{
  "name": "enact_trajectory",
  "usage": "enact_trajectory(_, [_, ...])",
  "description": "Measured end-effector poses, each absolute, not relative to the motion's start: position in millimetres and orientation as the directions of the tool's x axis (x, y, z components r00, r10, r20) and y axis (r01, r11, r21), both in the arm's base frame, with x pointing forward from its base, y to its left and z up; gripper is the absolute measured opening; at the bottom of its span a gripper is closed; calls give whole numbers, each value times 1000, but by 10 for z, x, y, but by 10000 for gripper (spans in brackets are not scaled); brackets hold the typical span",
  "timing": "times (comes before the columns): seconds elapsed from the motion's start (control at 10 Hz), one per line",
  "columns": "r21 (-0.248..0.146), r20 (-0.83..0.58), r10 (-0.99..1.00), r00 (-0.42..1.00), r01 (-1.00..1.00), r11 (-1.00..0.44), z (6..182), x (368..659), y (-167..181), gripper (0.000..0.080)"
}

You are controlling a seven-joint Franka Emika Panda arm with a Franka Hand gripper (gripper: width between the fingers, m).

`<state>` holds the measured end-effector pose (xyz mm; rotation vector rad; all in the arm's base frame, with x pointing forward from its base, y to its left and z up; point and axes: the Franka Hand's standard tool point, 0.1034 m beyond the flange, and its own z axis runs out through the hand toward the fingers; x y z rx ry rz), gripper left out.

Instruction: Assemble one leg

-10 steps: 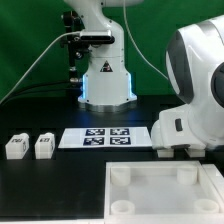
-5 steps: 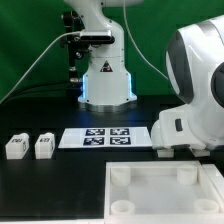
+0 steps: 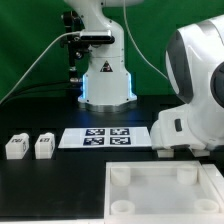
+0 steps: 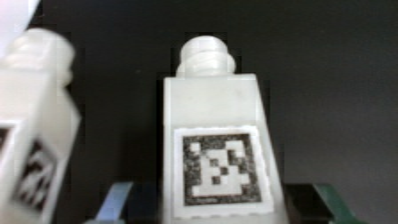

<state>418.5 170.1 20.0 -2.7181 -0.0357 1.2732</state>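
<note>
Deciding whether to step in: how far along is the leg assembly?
Done: nothing fitted; the tray shows empty sockets. In hand: the gripper straddles a leg, now clamped. Left: carry, insert.

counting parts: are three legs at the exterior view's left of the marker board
No, only a leg and a second leg stand on that side of the marker board.

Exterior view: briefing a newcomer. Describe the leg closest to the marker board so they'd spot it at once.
Find the marker board, the flat white sheet of black tags. To the exterior view's left of it sit two small white blocks. The inner leg is the one beside the board; the outer leg sits farther away.
</note>
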Motion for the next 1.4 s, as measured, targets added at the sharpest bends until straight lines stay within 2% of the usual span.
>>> enact_trajectory(0.1, [-157, -734, 106, 671, -16, -987, 383, 4369, 1636, 294])
enact_trajectory(0.2, [-179, -729, 132, 671, -2, -984, 666, 4487, 1557, 294])
enact_trajectory(0.3, [-191, -707, 141, 693, 5, -982, 890, 4605, 1492, 294])
enact_trajectory(0.4, [-186, -607, 121, 785, 8, -983, 1028, 4783, 1465, 294])
enact_trajectory(0.5, [-173, -502, 98, 859, 11, -985, 1033, 4769, 1447, 294])
enact_trajectory(0.6, [-165, -468, 90, 879, 13, -986, 1008, 4702, 1429, 294])
enact_trajectory(0.8, [-159, -277, 76, 958, 33, -987, 1017, 4850, 1392, 294])
enact_trajectory(0.9, [-168, -170, 134, 976, 105, -980, 1206, 5124, 1224, 294])
enact_trajectory(1.0, [-156, -36, 143, 989, 135, -978, 1508, 5464, 1071, 294])
enact_trajectory(1.1, [-139, 103, 130, 986, 144, -980, 1619, 5666, 1030, 294])
enact_trajectory(1.2, [-123, 177, 120, 977, 143, -982, 1558, 5637, 1015, 294])
enact_trajectory(1.4, [-86, 367, 99, 925, 140, -986, 1547, 5663, 949, 294])
